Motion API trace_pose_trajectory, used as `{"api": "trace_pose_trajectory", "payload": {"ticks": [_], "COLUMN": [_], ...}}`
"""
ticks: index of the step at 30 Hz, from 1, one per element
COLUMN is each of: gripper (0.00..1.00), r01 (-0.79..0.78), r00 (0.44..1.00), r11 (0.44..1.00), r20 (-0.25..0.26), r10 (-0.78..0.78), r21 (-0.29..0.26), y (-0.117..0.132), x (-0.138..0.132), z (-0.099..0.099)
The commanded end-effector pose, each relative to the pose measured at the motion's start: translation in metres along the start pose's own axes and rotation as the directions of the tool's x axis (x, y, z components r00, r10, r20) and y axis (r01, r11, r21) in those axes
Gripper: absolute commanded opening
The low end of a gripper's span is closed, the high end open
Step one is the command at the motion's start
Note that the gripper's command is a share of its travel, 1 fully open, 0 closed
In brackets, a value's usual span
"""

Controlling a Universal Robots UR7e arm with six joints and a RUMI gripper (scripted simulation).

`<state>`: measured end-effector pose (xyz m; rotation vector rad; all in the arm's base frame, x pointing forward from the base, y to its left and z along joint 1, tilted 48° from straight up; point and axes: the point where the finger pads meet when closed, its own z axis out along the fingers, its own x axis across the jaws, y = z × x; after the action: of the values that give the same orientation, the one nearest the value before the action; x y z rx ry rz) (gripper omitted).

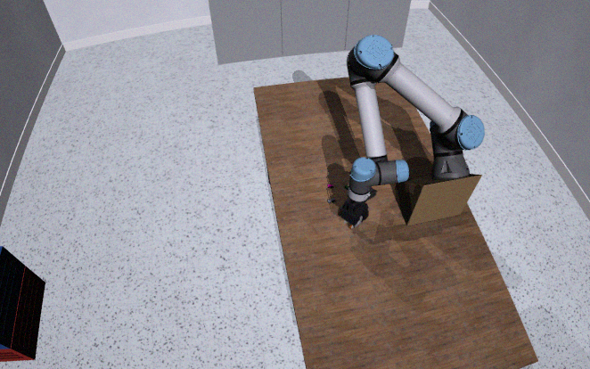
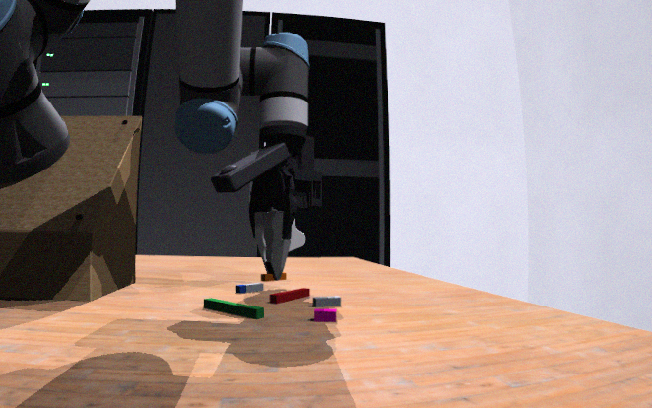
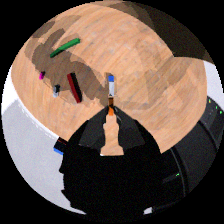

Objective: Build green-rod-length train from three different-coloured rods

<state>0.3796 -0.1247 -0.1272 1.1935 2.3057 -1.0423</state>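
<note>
My gripper [image 2: 276,274] [image 3: 111,106] is shut on the orange rod [image 2: 265,277] [image 3: 111,101], at or just above the table. A blue rod [image 2: 240,289] [image 3: 111,78] and a grey rod [image 2: 254,287] [image 3: 111,89] lie end to end. The orange rod is roughly in line with them at the grey rod's free end; whether they touch is unclear. The green rod [image 2: 233,307] [image 3: 65,47] lies apart, as do a red rod [image 2: 290,296] [image 3: 74,88], a second grey rod [image 2: 327,302] [image 3: 56,91] and a magenta rod [image 2: 325,315] [image 3: 42,75].
The wooden table [image 1: 401,312] [image 2: 492,345] carries the rods. A brown angled box [image 1: 446,200] [image 2: 64,172] stands beside the arm's base. The red rod lies to the left of the blue and grey pair in the wrist view.
</note>
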Motion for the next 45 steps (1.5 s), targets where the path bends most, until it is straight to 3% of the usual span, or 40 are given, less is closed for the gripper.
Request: {"api": "trace_pose_trajectory", "payload": {"ticks": [1, 22, 45], "gripper": [0.00, 0.00, 0.00], "r01": [0.003, 0.001, 0.001], "r00": [1.000, 1.000, 1.000], "r11": [1.000, 1.000, 1.000], "r20": [-0.001, -0.002, 0.000], "r10": [-0.003, -0.001, -0.001], "r21": [0.000, 0.000, -0.001], "y": [0.000, 0.000, 0.001], "x": [0.002, 0.001, 0.000], "z": [0.000, 0.012, 0.012]}}
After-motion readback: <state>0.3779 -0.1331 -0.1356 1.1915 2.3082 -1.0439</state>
